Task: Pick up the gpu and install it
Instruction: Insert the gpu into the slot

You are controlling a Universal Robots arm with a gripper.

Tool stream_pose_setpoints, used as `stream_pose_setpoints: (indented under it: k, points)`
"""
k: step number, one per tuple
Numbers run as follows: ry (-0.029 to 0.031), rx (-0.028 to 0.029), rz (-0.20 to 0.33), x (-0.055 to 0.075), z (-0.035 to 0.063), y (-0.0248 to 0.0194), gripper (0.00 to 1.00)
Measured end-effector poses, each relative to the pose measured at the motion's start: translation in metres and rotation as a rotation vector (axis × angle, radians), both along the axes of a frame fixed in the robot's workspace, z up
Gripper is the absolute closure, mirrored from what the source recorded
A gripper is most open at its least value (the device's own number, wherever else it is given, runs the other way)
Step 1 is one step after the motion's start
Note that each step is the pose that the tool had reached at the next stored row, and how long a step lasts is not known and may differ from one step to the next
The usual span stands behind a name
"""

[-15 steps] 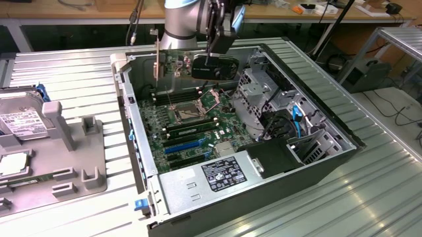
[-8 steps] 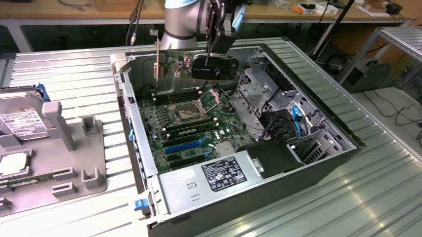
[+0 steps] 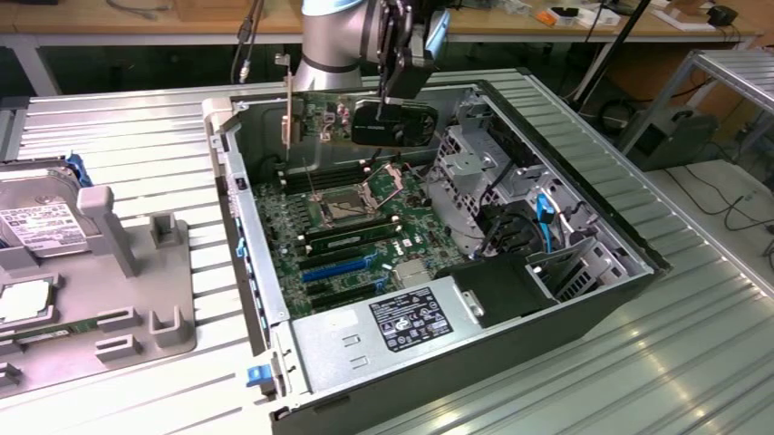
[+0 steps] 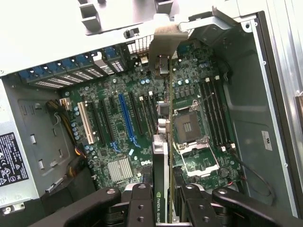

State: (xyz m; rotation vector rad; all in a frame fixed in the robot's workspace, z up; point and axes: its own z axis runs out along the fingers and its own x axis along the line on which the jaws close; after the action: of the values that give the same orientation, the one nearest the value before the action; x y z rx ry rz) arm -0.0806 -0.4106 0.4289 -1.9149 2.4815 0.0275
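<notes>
Holding gpu (image 3: 390, 125) edge-on, claw (image 3: 390, 105) clamped on its top edge, motherboard (image 3: 351, 210) beneath claw. Stiff, light, probably fragile: grip edges only.

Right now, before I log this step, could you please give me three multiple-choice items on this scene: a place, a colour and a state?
1. Where is the gpu?
A. hanging above the motherboard in the open case
B. plugged in flat
C. lying outside the case

2. What colour is the power supply label?
A. yellow
B. red
C. black

3. How do the jaws stand?
A. open, empty
B. shut on the gpu
C. shut on a cable

Answers:
1 A, the card hangs clear of the board.
2 C, it is black with pale print.
3 B, the wrist view shows the card's edge clamped between them.
</notes>
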Motion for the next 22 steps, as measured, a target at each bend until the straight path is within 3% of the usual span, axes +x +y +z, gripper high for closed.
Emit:
stream_pose_setpoints:
  k: [8,14,22]
  points:
    - [-0.0001,0.0001,0.025,0.0,-0.001,0.0,0.73]
    - [0.0,0.0,0.115,0.0,-0.0011,0.0001,0.73]
    - [0.0,0.0,0.178,0.0,-0.0011,0.0001,0.73]
